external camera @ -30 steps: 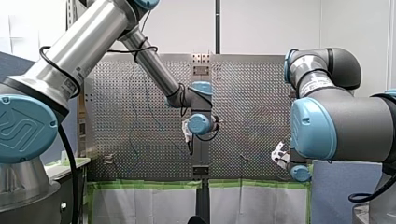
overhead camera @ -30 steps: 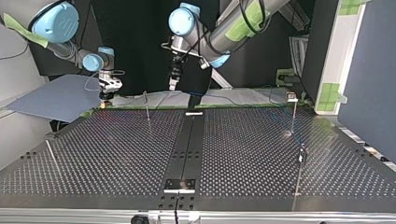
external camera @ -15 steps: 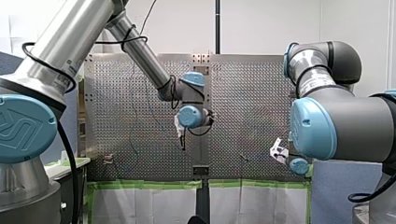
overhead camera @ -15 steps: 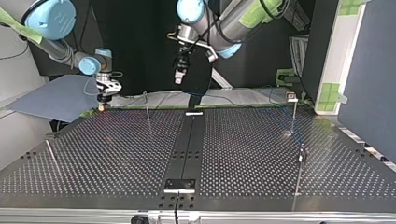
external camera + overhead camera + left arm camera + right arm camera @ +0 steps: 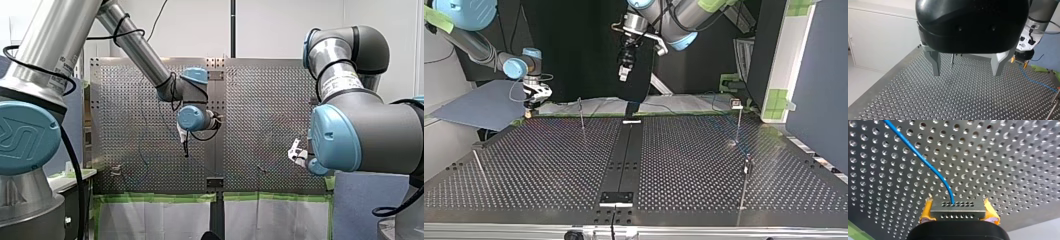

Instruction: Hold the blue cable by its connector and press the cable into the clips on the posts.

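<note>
My right jaws are closed on the connector [image 5: 958, 215]. The yellow pads [image 5: 926, 213] press on its two ends, and the grey perforated block sits square between them. The cable [image 5: 920, 157] leaves the middle of the connector's face, bends, and runs off across the tabletop [image 5: 549, 165].

In the top view my right arm [image 5: 484, 47] enters at the left. Its jaws point down, low over the tabletop's far left corner. I cannot tell whether they touch the surface. The left wrist view shows them beyond my left jaws, with the cable trailing from them over the holes.

My left jaws are wide open and hold nothing. The two metal fingers [image 5: 934, 63] stand well apart. In the top view my left arm [image 5: 684, 15] enters at the right, and its jaws hang high above the far edge, over the dark centre strip [image 5: 624, 155], pointing down.

Thin posts stand on the tabletop in the top view:
- one [image 5: 582, 116] near the far edge, just left of the strip
- one [image 5: 738, 125] at the far right
- one [image 5: 746, 175] nearer, also at the right
- one [image 5: 479, 167] leaning at the near left

Both jaws are well apart from all of them. The cable's run near the right-hand posts is too faint to tell whether it sits in any clip.
</note>
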Robot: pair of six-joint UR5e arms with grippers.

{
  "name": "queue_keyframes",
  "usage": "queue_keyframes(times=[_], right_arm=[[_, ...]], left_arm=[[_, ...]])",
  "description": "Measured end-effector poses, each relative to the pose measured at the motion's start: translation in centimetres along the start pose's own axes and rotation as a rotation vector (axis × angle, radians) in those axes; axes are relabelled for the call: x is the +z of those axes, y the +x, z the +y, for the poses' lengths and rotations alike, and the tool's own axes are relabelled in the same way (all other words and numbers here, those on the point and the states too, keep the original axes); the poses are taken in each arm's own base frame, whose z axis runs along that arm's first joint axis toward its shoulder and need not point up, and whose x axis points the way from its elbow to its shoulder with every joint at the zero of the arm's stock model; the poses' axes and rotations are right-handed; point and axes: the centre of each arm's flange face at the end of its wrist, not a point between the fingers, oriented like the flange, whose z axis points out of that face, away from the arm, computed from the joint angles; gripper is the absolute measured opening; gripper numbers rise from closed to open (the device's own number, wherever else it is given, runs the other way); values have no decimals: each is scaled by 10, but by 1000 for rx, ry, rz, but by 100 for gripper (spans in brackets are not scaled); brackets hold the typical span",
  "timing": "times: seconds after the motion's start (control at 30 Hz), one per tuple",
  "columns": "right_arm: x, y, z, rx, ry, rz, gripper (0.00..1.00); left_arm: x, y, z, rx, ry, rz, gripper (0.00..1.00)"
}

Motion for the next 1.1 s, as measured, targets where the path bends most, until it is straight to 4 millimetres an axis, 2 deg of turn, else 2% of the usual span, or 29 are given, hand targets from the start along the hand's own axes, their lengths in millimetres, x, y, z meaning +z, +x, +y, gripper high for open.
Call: queue_keyframes(times=[0.2, 0.67, 0.97, 1.1], right_arm=[[-14, 14, -16, -15, -16, -13, 0], [-20, 63, -56, -57, 4, -25, 0], [-33, 91, -71, -57, 19, -31, 0], [-35, 99, -74, -61, 24, -21, 0]], left_arm=[[-21, -9, 9, 16, -1, -3, 100], [-61, -25, 22, 16, 15, -40, 100], [-87, -34, 29, 11, 47, -72, 100], [-92, -36, 30, 1, 55, -85, 100]])
